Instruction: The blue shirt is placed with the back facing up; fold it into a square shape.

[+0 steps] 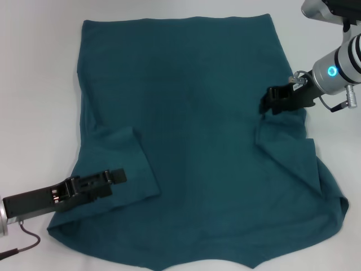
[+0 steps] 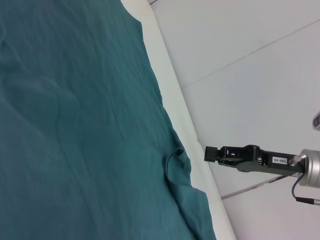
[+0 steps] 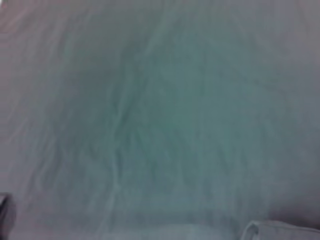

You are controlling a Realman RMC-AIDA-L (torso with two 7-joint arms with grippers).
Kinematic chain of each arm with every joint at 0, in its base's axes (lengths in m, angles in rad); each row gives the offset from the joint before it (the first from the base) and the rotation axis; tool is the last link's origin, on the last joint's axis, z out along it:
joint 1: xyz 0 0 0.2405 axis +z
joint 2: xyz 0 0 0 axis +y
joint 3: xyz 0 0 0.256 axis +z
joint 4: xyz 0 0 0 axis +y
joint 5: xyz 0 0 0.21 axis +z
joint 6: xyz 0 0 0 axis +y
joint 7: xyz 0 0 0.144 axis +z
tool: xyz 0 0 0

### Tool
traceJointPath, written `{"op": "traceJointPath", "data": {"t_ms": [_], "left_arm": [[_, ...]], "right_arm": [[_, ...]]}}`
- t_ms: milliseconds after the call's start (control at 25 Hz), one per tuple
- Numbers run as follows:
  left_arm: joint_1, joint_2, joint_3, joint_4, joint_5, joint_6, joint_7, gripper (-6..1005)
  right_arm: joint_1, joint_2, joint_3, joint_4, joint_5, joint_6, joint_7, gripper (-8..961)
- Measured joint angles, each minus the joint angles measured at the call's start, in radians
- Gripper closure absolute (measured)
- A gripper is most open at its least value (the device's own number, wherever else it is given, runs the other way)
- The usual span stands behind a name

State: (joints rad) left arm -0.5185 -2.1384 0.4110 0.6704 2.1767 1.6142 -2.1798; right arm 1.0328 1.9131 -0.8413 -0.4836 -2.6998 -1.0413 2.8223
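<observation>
The blue shirt (image 1: 197,141) is lying spread on the white table (image 1: 34,84), both sleeves already lying folded inward, the body not yet folded. The left gripper (image 1: 115,178) is hovering over the left sleeve, jaws wide open and empty. The right gripper (image 1: 269,103) is sitting at the right edge; its grip I cannot tell. Nothing is blocking the fold.

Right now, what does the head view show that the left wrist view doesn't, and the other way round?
Head view only: the whole blue shirt spread flat, both sleeves folded in over the body, and the left gripper over the left sleeve. Left wrist view only: the white table edge with the floor beyond, and a small pucker in the shirt's edge beside the right gripper. Both share the shirt and the right gripper.
</observation>
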Motion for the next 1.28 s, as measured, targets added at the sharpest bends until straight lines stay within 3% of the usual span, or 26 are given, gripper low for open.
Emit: {"op": "traceJointPath", "data": {"t_ms": [120,320,560,760,1000,1280], "left_arm": [[0.000,0.000,0.000,0.000,0.000,0.000,0.000,94],[-0.001,0.000,0.000,0.000,0.000,-0.001,0.000,92],[0.001,0.000,-0.001,0.000,0.000,-0.001,0.000,94],[0.000,0.000,-0.002,0.000,0.000,-0.002,0.000,94],[-0.004,0.000,-0.001,0.000,-0.001,-0.010,-0.002,93],[-0.004,0.000,-0.001,-0.001,-0.002,-0.010,-0.003,93]], "right_arm": [[-0.003,-0.002,-0.006,-0.004,0.020,-0.019,-0.028,771],[-0.024,-0.025,-0.020,-0.050,-0.044,-0.092,-0.028,528],[-0.110,-0.040,-0.016,-0.191,-0.065,-0.232,-0.040,307],[-0.156,-0.029,-0.013,-0.191,-0.055,-0.243,-0.068,230],[-0.171,0.006,-0.014,-0.139,-0.037,-0.167,-0.084,234],[-0.172,0.018,-0.010,-0.116,0.092,-0.161,-0.135,233]]}}
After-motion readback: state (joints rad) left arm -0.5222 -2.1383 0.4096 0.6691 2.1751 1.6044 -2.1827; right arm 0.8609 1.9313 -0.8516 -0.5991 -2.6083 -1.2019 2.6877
